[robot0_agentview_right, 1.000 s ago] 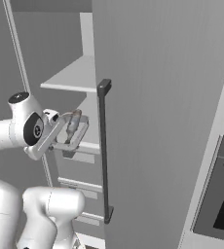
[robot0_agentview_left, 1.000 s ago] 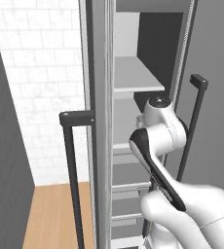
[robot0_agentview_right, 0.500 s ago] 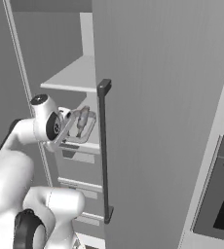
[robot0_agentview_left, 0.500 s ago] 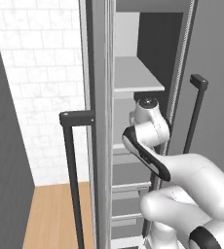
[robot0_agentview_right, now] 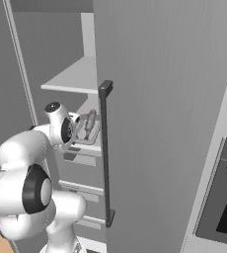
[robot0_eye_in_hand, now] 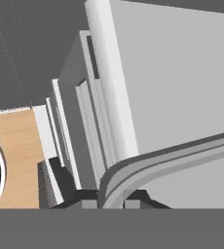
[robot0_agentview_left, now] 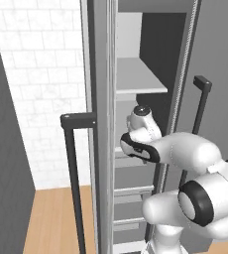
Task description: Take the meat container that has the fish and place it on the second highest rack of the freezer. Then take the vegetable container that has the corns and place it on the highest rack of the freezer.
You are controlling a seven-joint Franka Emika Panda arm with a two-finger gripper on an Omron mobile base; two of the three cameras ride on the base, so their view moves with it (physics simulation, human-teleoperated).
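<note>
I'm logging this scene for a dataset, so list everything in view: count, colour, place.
freezer: one, dark grey, open, pale inside.
door handles: long black bars, one on each door.
highest rack: one, pale grey, bare.
drawers: several, pale, below the shelves.
meat container: one, clear grey tray, held at the freezer opening below the highest rack.
fish: one, silver-grey, in the container.
wall: white tile, left of the freezer.
floor: light wood.
oven: one, black, far right.
gripper: one, shut on the container's rim.
arm: one, white with dark joints.
</note>
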